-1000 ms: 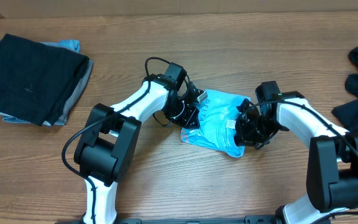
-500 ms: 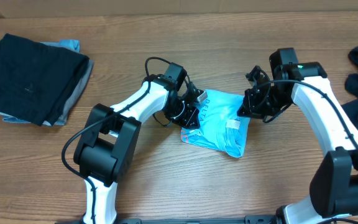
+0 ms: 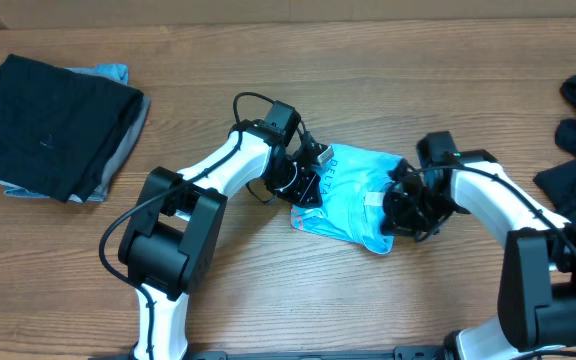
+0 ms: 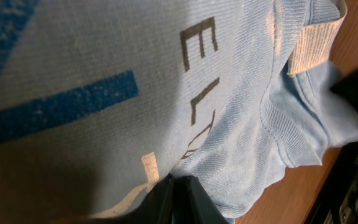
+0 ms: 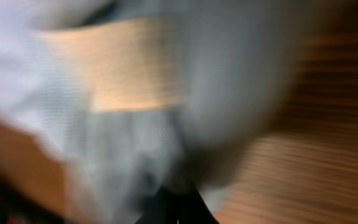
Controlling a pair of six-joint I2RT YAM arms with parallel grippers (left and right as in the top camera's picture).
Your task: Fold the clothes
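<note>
your light blue T-shirt (image 3: 351, 203) sits bunched in the middle of the table (image 3: 298, 70), left gripper (image 3: 309, 178) pinched onto its left edge, probably anchoring it for the fold, right gripper (image 3: 400, 208) clamped closed at the collar side, can't tell if it's got cloth

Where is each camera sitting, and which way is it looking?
Overhead: fixed above the table, looking straight down; the left arm and right arm show, meeting at the blue T-shirt.
Left wrist: on the left arm, close over the T-shirt's print; only its dark jaws' tips show, at the bottom edge.
Right wrist: on the right arm, blurred, close over pale fabric and bare table; dark jaws' tips at the bottom.
Shared: overhead and left wrist both show the shirt's neck label.
</note>
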